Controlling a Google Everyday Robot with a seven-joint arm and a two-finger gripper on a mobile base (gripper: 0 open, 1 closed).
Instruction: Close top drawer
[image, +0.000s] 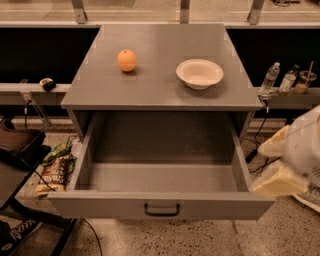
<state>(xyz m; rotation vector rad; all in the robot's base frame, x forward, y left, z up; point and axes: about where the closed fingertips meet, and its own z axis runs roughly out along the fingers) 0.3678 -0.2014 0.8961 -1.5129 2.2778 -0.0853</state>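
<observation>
Top drawer (160, 202) is pulled fully out, lower centre of the frame. I judge it rigid, fairly heavy and smooth on its slides. No grasp needed: I'd push flat on the front by the black handle (162, 209). Gripper (279, 175) is at the right edge, beside the drawer's right corner; it's open and empty; I can't tell whether its fingers are moving. Orange (127, 60) and bowl (199, 73) sit on the worktop (160, 90).

Dim warm light from above; top drawer (160, 204) shadowed inside; gripper (278, 183) pale at right edge.
</observation>
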